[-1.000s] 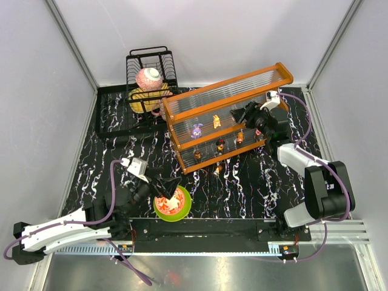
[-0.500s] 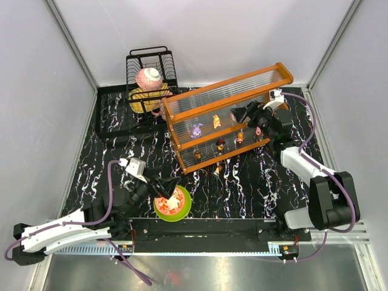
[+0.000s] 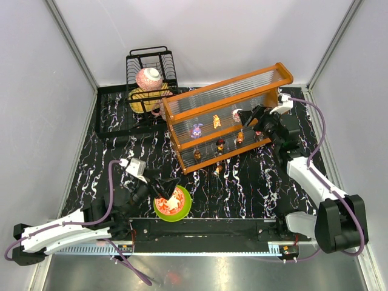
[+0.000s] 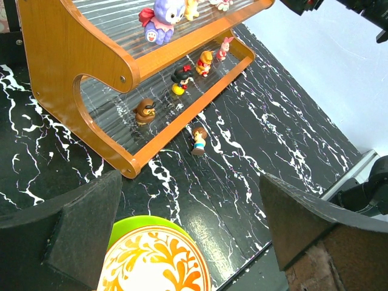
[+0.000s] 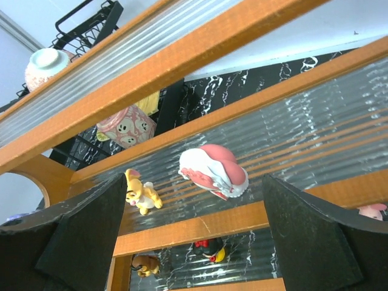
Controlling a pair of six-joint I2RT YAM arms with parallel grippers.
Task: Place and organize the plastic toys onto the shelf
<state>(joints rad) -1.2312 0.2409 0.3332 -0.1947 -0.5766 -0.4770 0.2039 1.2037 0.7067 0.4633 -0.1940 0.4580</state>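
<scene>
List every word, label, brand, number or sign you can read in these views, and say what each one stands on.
No readable text in any view.
shelf: no label or brand shows.
bowl: orange swirl pattern only, no letters.
pink cup: printed faces, no words.
orange tags on the near rail: too small to read.

This is a robot lab enclosure: plain white wall panels (image 3: 212, 36) on aluminium posts (image 3: 73, 45) close in behind and beside the shelf (image 3: 227, 115), which stands on a black marbled table (image 3: 254, 182).
</scene>
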